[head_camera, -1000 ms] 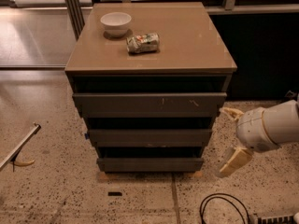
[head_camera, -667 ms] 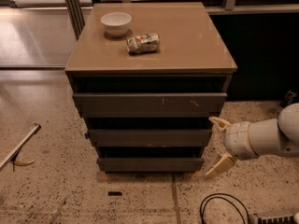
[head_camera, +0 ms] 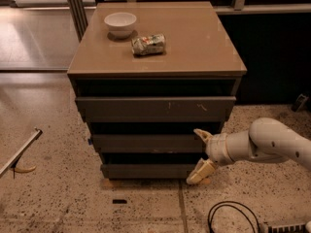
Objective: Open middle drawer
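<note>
A dark grey-brown cabinet with a tan top (head_camera: 194, 38) holds three stacked drawers. The middle drawer (head_camera: 146, 143) has a plain flat front and sits between the larger scratched top front (head_camera: 155, 108) and the narrow bottom front (head_camera: 146, 171). My gripper (head_camera: 200, 153) is on a white arm coming in from the right. It is open, with pale fingers spread vertically at the right end of the middle drawer. The upper finger (head_camera: 202, 134) lies by the drawer's top right corner. The lower finger (head_camera: 199, 173) hangs by the bottom drawer.
A white bowl (head_camera: 120, 23) and a crushed can (head_camera: 148, 44) sit on the cabinet top. A black cable (head_camera: 228, 217) loops on the speckled floor at the front right. A metal bar (head_camera: 22, 149) lies at the left. Dark wall stands behind on the right.
The arm has moved left, bringing the gripper from clear of the cabinet's right side to the right end of the middle drawer front.
</note>
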`<state>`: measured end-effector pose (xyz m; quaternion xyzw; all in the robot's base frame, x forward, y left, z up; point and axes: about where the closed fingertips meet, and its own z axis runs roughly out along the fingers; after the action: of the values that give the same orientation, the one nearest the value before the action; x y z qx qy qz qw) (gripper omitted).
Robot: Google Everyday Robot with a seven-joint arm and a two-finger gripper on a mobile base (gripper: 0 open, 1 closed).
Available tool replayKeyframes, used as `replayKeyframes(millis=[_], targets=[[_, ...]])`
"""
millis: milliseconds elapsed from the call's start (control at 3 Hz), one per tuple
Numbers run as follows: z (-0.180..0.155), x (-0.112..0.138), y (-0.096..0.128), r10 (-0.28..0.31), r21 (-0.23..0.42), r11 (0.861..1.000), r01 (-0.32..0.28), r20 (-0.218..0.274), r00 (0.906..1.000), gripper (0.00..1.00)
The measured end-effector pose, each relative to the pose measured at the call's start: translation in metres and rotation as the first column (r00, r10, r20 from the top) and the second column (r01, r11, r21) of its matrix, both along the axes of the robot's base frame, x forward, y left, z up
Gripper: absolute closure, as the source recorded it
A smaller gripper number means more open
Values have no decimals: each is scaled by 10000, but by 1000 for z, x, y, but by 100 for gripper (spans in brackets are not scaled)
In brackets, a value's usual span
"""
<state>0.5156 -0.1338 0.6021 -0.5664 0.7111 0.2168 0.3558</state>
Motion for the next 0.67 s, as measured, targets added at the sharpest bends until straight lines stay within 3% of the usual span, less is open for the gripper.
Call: replayKeyframes(millis=[667], targets=[[-61,50,54,451,-327,9983,-481,-862,9953,0]])
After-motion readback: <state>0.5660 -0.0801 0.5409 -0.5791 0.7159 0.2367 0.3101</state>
